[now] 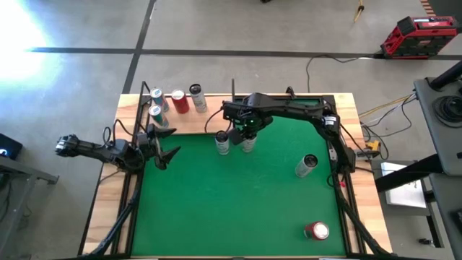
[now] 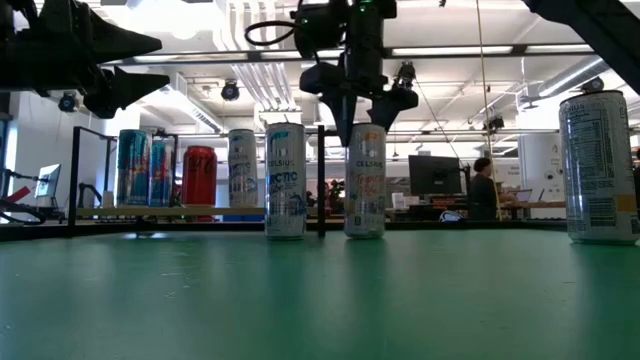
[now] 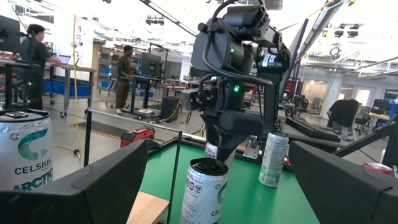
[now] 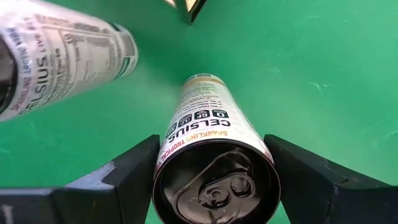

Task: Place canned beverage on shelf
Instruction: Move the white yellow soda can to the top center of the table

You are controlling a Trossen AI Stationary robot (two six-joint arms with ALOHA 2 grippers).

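A slim white Celsius can (image 1: 247,143) stands upright on the green mat (image 1: 238,209) near its far edge. My right gripper (image 1: 247,134) hovers over it, pointing down, open. In the right wrist view the fingers stand on either side of the can's top (image 4: 214,183); in the low view the tips (image 2: 365,120) are at about rim height. A second Celsius can (image 1: 222,142) stands just left of it. The light-wood shelf (image 1: 198,123) lies at the far left, with several cans (image 1: 178,101) standing on it. My left gripper (image 1: 164,148) is open and empty near the shelf's front edge.
Another white can (image 1: 306,165) stands on the mat's right part, and a red can (image 1: 316,230) stands at the near right corner. The shelf's thin black rods (image 1: 143,101) rise at its edges. People work at desks in the room beyond the table.
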